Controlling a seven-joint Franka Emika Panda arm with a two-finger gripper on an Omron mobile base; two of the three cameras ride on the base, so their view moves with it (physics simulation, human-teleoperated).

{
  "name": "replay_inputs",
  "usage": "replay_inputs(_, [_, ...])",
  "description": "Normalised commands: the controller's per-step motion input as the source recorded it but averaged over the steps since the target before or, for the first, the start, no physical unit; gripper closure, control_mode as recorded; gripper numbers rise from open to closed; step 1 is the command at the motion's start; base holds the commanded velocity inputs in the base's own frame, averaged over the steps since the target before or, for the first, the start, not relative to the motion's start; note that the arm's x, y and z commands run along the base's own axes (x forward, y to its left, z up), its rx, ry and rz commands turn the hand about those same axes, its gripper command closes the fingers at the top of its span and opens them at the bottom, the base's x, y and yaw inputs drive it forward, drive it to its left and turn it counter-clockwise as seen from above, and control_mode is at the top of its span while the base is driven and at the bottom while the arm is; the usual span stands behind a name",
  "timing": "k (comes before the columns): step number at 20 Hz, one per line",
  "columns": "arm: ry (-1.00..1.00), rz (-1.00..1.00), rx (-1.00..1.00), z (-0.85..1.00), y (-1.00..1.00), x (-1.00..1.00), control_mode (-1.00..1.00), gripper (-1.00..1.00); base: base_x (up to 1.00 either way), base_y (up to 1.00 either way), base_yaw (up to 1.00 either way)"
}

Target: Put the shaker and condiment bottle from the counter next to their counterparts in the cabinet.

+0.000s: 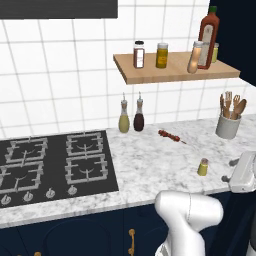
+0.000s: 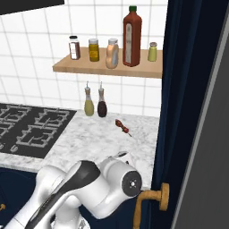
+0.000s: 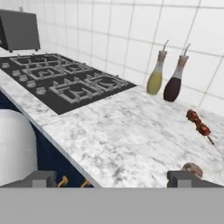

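Condiment bottle (image 1: 195,56) already on the cabinet shelf (image 1: 150,72), just beside the tall red-brown bottle (image 1: 208,34), so step in hand = the shaker (image 1: 203,167), upright on the surface (image 1: 150,160) near its front edge, well right of the hob (image 1: 55,165). Fingers (image 3: 183,178) spread wide w/ nothing btw them; next move prob. needs a swing over the shaker, a drop and pinch, then a lift to its twin (image 1: 215,52) at the shelf's right end. Hard to read: a small brownish blob (image 3: 192,168) by one fingertip in hand view, poss. the shaker's top, can't tell; the twin is partly hidden behind the red-brown bottle.
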Motion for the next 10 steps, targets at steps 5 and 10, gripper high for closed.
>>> replay_inputs(5, [-0.15, -0.02, 0.00, -0.50, 0.11, 0.00, -1.00, -1.00, 0.00, 0.00, 0.00])
replay_inputs(10, [-0.14, -0.09, 0.00, -0.46, 0.17, 0.00, -1.00, -1.00, 0.00, 0.00, 0.00])
